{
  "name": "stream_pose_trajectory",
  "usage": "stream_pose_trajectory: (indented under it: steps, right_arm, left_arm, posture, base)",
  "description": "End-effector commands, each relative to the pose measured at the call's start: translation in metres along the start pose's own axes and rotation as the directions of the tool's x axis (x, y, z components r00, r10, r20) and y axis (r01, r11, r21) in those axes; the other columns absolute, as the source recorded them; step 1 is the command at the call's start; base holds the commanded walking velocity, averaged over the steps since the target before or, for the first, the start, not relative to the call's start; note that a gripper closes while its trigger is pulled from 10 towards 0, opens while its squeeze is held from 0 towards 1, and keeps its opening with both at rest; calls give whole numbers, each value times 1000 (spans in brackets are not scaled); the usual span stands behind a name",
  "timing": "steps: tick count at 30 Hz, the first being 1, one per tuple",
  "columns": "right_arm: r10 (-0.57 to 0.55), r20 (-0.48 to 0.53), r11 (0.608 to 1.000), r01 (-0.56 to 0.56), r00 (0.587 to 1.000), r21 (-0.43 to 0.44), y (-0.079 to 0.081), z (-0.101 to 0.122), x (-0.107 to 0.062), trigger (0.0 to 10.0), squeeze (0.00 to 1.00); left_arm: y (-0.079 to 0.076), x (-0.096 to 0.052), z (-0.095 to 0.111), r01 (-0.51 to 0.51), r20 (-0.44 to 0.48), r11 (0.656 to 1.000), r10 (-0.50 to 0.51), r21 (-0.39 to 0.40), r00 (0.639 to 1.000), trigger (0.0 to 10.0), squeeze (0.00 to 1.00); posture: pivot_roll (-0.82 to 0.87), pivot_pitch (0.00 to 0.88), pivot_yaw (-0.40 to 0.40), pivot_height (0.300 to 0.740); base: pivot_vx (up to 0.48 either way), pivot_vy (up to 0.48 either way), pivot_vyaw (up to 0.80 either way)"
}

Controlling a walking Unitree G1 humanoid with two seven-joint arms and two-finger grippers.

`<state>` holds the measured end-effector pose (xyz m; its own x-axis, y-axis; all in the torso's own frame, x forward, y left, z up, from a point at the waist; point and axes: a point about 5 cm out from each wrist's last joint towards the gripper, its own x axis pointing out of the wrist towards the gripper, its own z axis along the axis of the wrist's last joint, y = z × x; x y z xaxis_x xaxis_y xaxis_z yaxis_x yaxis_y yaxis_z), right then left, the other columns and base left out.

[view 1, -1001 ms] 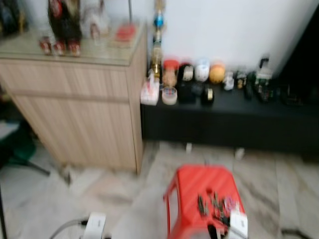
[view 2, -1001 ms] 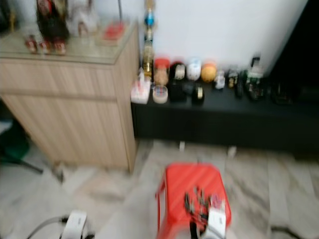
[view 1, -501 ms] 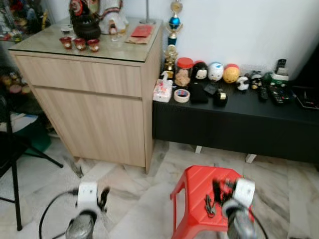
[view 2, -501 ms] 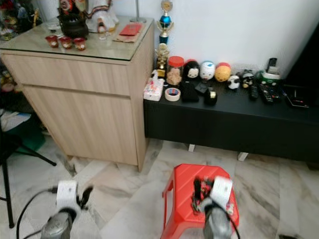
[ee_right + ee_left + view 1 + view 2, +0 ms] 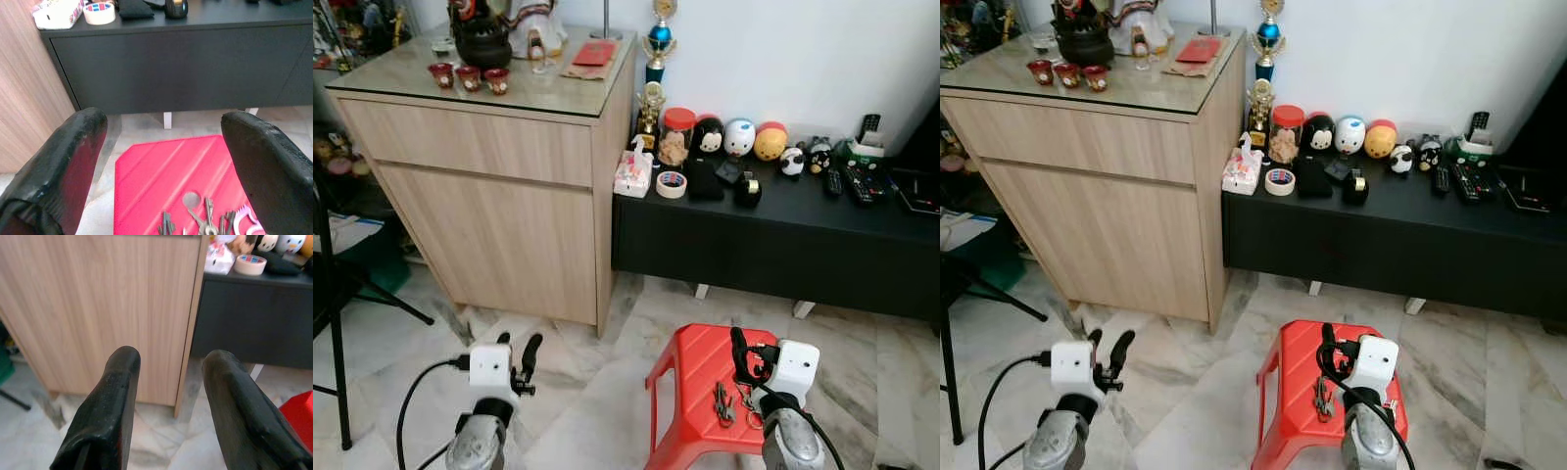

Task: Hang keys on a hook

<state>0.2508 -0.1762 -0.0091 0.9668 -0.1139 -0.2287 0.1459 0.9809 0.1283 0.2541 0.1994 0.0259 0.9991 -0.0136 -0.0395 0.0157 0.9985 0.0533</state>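
Plainly, the keys (image 5: 208,226) lie in a loose bunch flat on the red stool (image 5: 695,367), toward its front right part. The right gripper (image 5: 161,161) hangs just above the stool with its fingers spread wide and nothing between them. To take the bunch well, I would lower it straight down and close on the ring rather than a single blade. The left gripper (image 5: 166,401), also spread and empty, idles left of the stool, facing the wooden cabinet (image 5: 499,186). No hook is visible.
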Motion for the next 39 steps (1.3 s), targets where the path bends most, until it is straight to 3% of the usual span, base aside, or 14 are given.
stream_pose_trajectory:
  steps: [1, 5, 9, 10, 20, 26, 39]
  right_arm:
    - [-11, -3, 1000, 11, 1000, -1, 0, 0, -1, 10000, 0]
    - [-9, 12, 1000, 9, 1000, 6, 2, 6, 1, 10000, 0]
    - [-10, 21, 1000, 10, 1000, 4, 2, 9, 2, 10000, 0]
    - [-2, 28, 999, 3, 1000, -33, 1, 11, 3, 10000, 0]
    - [-5, 29, 1000, 5, 1000, -13, 2, 15, 6, 10000, 0]
    - [0, 26, 1000, 0, 1000, -16, 4, 17, 7, 10000, 0]
    - [47, 2, 997, -47, 999, -65, 9, 17, 9, 10000, 0]
  left_arm:
    - [-3, 1, 2, 20, 0, 1000, -20, 11, 1000, 10000, 0]
    - [-3, 2, 4, 18, -2, 1000, -18, 6, 1000, 10000, 0]
    - [-2, 3, 4, 8, -5, 1000, -8, -4, 1000, 10000, 0]
    - [-1, 3, 4, 4, -7, 1000, -4, 0, 1000, 10000, 0]
    - [0, 2, 2, 0, -22, 1000, 0, -2, 1000, 10000, 0]
    - [1, 3, 2, -11, -24, 1000, 12, 2, 1000, 10000, 0]
    - [0, 4, 3, -21, -22, 1000, 21, -10, 1000, 10000, 0]
  posture:
    - [19, 0, -76, 740]
    - [17, 0, -76, 740]
    - [16, 0, -77, 740]
    - [17, 0, -78, 740]
    - [22, 0, -86, 740]
    - [21, 0, -89, 740]
    - [24, 0, -101, 740]
  base:
    - [0, 0, 0]
    - [0, -457, 0]
    - [0, 0, 0]
    - [0, 0, 0]
    - [0, 0, 0]
    - [0, -449, 0]
    - [0, 0, 0]
